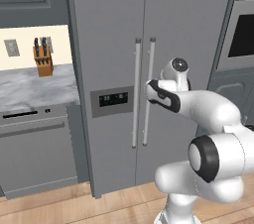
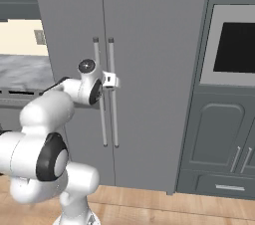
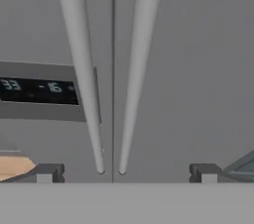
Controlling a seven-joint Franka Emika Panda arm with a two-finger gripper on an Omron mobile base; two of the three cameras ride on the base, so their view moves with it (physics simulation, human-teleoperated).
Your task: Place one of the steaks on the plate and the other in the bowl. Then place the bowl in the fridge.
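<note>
The tall grey two-door fridge fills the middle of the left base view, both doors shut, with two long vertical silver handles side by side at the centre seam and a dark dispenser panel on its left door. In the hand view the handles run from top to lower centre. The white arm's two-finger gripper hovers close before the handles, jaws spread wide and holding nothing. At upper left a wooden knife block stands on a grey marble counter. At right sits a built-in wall oven.
</note>
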